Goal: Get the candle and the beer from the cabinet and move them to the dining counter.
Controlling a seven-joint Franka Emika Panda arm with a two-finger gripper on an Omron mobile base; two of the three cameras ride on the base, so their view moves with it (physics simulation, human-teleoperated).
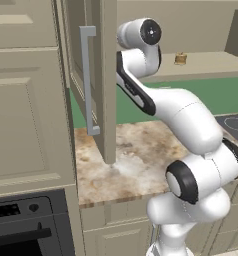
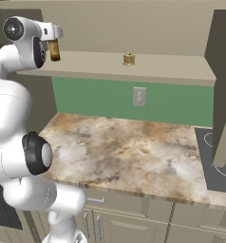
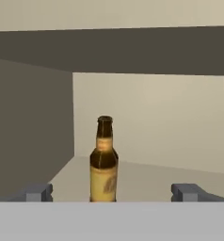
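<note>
With my fingers (image 3: pixel 112 192) spread wide and empty either side of the beer (image 3: pixel 103 162) at lower centre on the cabinet (image 3: pixel 147 176) shelf, I'd judge the next move is easing forward, then closing.

- Cabinet shelf (image 2: pixel 181 66): plain beige, level, set above the green wall.
- Beer (image 3: pixel 103 162): upright on the shelf, near the left inner wall.
- Candle (image 2: pixel 129 59): upright on the shelf, well apart from the beer.
- Stone worktop (image 2: pixel 129 152): marbled; black cooktop (image 2: pixel 219 163) at its right end.
</note>
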